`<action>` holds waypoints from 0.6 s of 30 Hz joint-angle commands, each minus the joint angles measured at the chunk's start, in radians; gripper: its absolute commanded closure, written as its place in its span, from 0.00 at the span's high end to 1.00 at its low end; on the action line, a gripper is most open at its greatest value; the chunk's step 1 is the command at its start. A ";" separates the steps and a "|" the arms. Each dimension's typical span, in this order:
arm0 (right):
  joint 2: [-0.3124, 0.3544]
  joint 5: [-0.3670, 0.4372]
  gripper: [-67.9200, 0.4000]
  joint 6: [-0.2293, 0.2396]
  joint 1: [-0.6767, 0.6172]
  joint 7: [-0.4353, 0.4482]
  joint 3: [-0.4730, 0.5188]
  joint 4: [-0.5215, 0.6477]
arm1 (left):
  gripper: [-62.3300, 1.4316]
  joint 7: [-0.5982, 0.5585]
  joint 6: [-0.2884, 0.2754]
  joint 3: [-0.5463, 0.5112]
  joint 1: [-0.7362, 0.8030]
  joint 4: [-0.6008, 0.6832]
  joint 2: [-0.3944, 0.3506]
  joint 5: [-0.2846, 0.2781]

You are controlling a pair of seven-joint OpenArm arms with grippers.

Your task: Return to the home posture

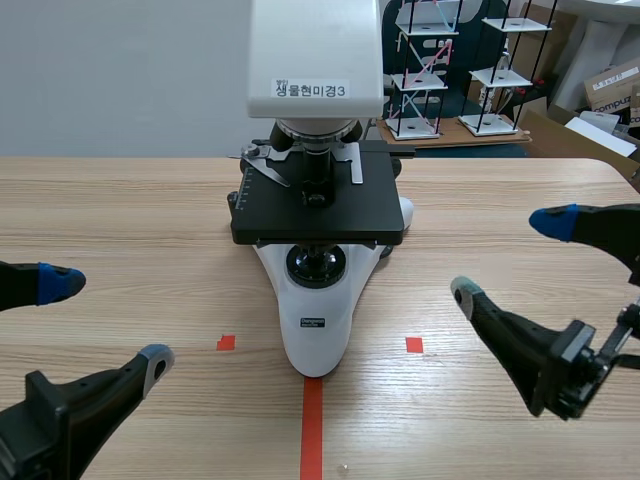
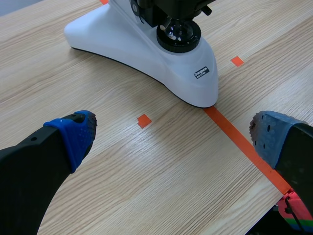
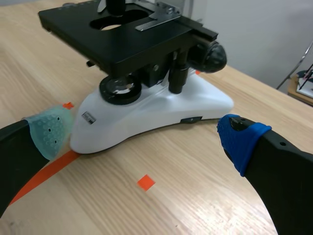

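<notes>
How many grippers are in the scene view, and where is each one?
2. The left gripper is open to the left of the microscope; the right gripper is open to its right. Neither touches it.

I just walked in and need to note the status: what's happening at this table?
Nothing is being handled right now. A white and black microscope stands upright in the middle of the wooden table, with the front of its base at the end of the orange tape line. The left end effector and the right end effector sit low on either side of it. Both are open and empty, and neither touches the microscope.
</notes>
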 commanded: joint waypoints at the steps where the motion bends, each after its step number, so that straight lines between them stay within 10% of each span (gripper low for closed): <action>1: 0.033 0.015 0.96 0.000 -0.015 -0.003 0.027 0.034 | 1.00 -0.021 -0.001 0.006 -0.003 0.008 0.003 -0.010; 18: 0.074 0.046 0.96 0.005 -0.173 -0.034 0.078 0.098 | 1.00 -0.022 -0.001 0.006 -0.003 0.008 0.003 -0.010</action>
